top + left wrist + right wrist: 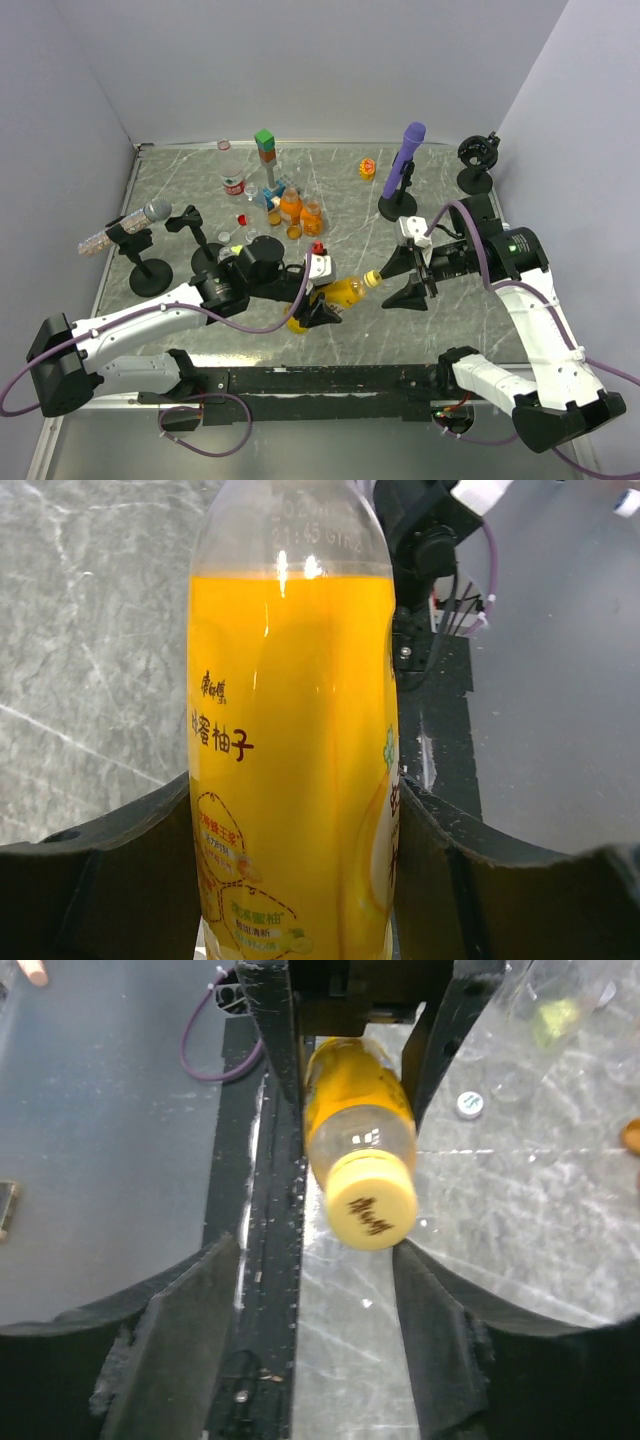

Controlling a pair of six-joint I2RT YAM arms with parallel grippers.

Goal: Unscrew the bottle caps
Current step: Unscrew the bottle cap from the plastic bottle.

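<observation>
A yellow juice bottle hangs on its side over the table's near middle, my left gripper shut on its body. In the left wrist view the bottle fills the gap between both fingers. Its yellow cap points right, toward my right gripper. In the right wrist view the cap sits on the bottle neck just ahead of the open gripper. It lies close beside the right fingertip, with a wide gap to the left one. Other bottles stand behind.
A purple microphone on a black stand is at back right, and green and orange blocks at back centre. A grey microphone on a black stand is at left. Loose caps lie about, among them a white cap.
</observation>
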